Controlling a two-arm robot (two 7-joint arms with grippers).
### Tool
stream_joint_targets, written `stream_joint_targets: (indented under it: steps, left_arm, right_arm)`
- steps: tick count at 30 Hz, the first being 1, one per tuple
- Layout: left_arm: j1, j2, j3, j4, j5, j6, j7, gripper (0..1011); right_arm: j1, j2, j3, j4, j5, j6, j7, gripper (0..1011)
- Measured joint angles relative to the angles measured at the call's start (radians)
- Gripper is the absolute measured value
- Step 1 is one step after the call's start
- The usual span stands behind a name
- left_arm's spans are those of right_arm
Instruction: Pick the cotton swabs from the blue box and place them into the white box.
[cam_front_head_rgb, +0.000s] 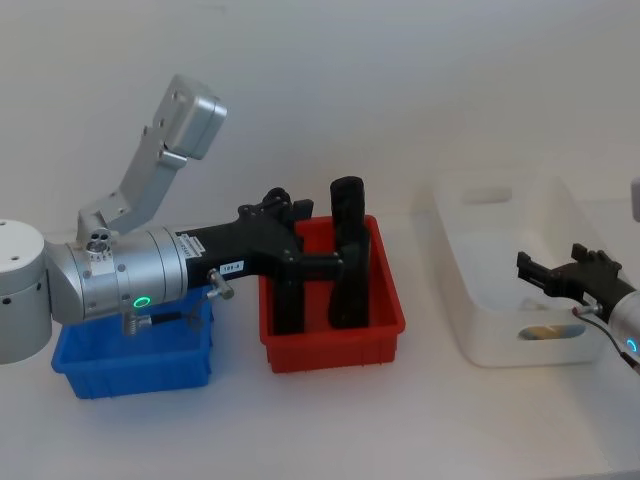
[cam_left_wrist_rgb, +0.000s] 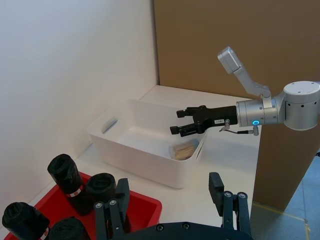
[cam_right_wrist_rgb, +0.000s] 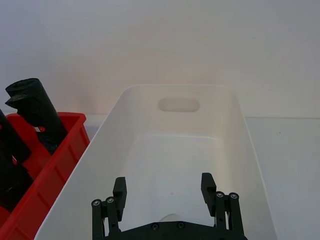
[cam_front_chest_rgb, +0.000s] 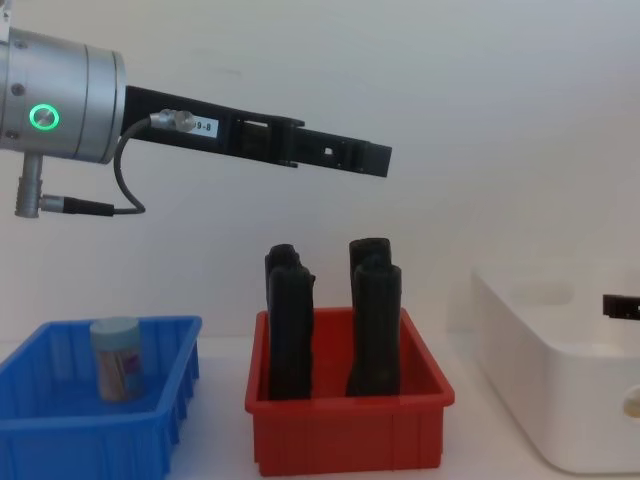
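Right gripper (cam_right_wrist_rgb: 163, 181) over the near rim of the white box (cam_right_wrist_rgb: 150, 100), jaws wide, empty; left gripper (cam_left_wrist_rgb: 169, 185) likewise, high above the red bin (cam_front_chest_rgb: 350, 440). Cotton swabs (cam_front_chest_rgb: 115, 358) stand lower left in the blue box (cam_front_chest_rgb: 170, 400).

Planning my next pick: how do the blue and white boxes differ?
The blue box is shallow; the white box is taller and bigger. The blue box holds an upright swab tub; the white box holds a second swab tub beneath the open right hand. Both are open-topped plastic bins.
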Motion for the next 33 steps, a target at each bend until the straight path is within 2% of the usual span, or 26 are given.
stream_joint_targets:
  steps: [4, 14, 24, 33]
  left_arm:
    - [0.000, 0.000, 0.000, 0.000, 0.000, 0.000, 0.000, 1004]
    - [0.000, 0.000, 0.000, 0.000, 0.000, 0.000, 0.000, 1004]
    - [0.000, 0.000, 0.000, 0.000, 0.000, 0.000, 0.000, 1004]
    - [0.000, 0.000, 0.000, 0.000, 0.000, 0.000, 0.000, 1004]
  right_arm:
    - [0.000, -0.001, 0.000, 0.001, 0.000, 0.000, 0.001, 1001]
    - [-0.005, 0.001, 0.002, -0.006, -0.004, -0.015, -0.001, 1001]
    - [-0.033, 0.009, 0.007, -0.047, -0.016, -0.084, -0.008, 1001]
    - [-0.053, 0.016, 0.011, -0.077, -0.024, -0.121, -0.013, 1001]
